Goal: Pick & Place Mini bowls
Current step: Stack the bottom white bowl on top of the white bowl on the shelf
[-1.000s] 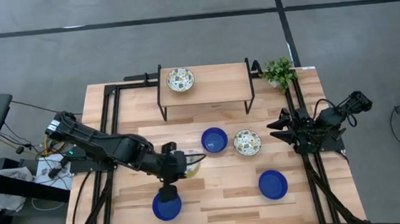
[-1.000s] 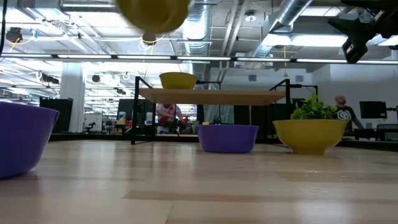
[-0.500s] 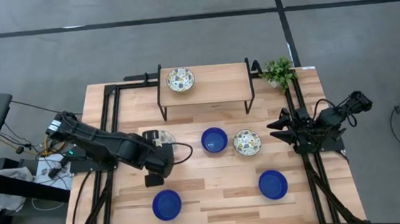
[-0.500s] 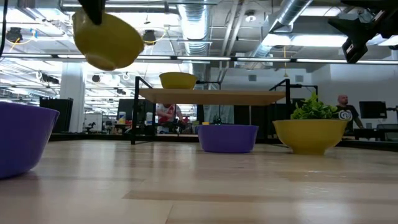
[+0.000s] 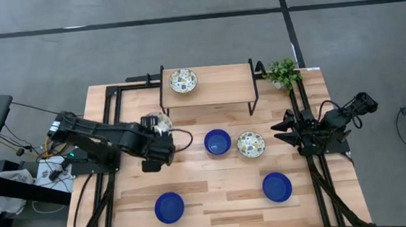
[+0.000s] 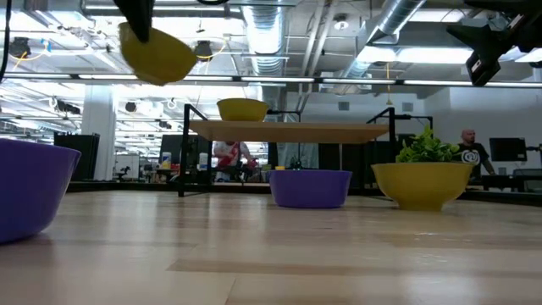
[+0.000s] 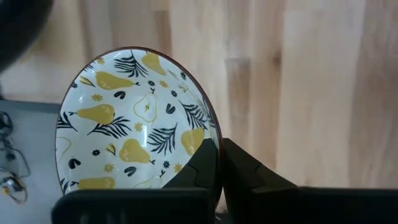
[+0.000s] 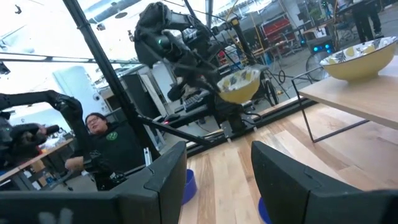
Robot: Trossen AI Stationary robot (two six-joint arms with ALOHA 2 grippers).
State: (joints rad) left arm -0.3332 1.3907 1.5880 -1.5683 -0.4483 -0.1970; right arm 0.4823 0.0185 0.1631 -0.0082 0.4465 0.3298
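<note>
Swinging up-frame since a moment ago, the left tool [image 5: 153, 126] pinches the patterned bowl [image 5: 156, 123] by its rim, airborne left of centre, nearing the shelf [image 5: 215, 83] for placing.

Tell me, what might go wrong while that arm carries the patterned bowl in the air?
The left gripper pinches only the rim of the patterned bowl, which hangs tilted high above the table, so it might slip and drop. The small shelf stands close ahead; the bowl could clip its edge or the patterned bowl already on the shelf.
</note>
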